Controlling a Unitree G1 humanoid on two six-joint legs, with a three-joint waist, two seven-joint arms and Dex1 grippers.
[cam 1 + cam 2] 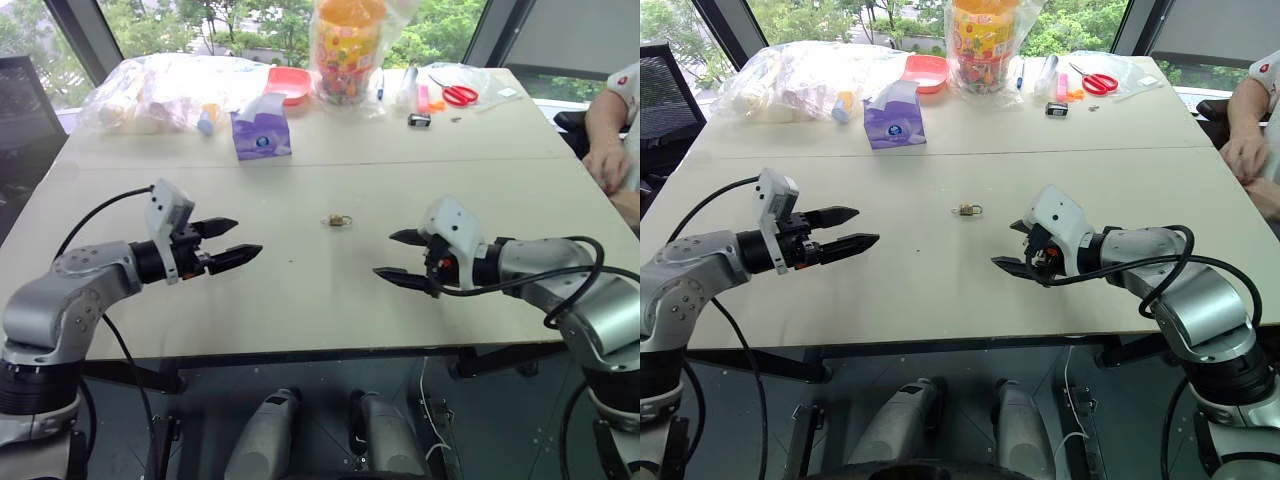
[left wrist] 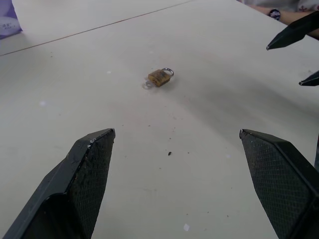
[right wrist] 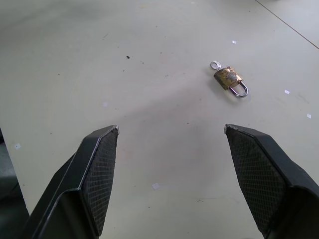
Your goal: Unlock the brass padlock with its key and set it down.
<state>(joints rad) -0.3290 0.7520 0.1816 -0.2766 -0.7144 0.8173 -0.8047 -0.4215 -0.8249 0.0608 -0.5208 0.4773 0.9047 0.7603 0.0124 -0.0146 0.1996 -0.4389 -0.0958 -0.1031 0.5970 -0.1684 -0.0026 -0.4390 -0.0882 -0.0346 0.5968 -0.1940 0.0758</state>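
Brass padlock (image 1: pixel 338 219) lies flat on pale table (image 1: pixel 300 290), mid-table, untouched; small silver ring, likely key's, sticks out at end opposite shackle. Left gripper (image 1: pixel 228 243) hovers above table on padlock's left, well apart from it, 2 black fingers spread wide, holding nothing. Right gripper (image 1: pixel 400 258) hovers on padlock's right and nearer robot, fingers also apart, empty. Purple tissue pack (image 1: pixel 261 133), red scissors (image 1: pixel 459 94) and orange jar (image 1: pixel 347 48) far beyond padlock. Person's hand (image 1: pixel 606 160) rests at table edge, far right of padlock.
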